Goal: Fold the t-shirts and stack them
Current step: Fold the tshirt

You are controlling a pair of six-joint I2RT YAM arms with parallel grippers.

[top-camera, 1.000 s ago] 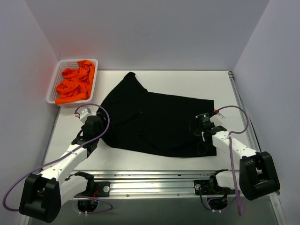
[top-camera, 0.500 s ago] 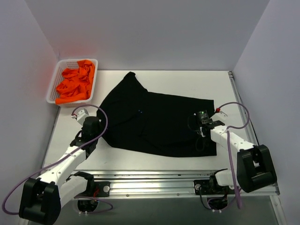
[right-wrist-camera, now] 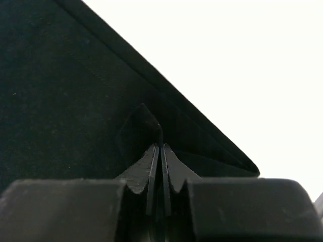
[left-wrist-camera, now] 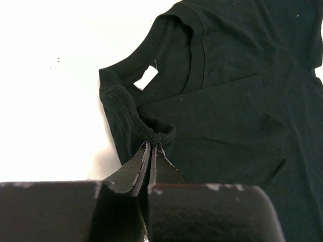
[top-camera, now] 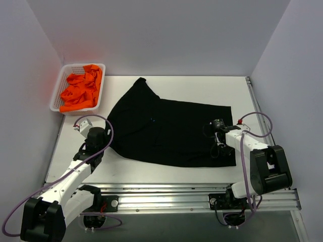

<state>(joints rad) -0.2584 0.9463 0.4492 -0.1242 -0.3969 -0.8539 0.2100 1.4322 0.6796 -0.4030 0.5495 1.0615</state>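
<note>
Clenching black t-shirt (top-camera: 171, 133) edges, left claw (left-wrist-camera: 151, 146) at neckline, right claw (right-wrist-camera: 160, 147) near corner

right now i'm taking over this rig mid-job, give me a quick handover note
Left gripper: shut, pinching the black t-shirt at its left edge, beside the collar.
Right gripper: shut, pinching a small tent of the same shirt near its right corner.
Things: the black t-shirt lies spread on the table. The orange t-shirts are bunched in the basket at the far left corner.
Done: both grips are on the black shirt.
Left: fold it, then fold the orange ones and stack them all. Nothing is stacked yet.
</note>
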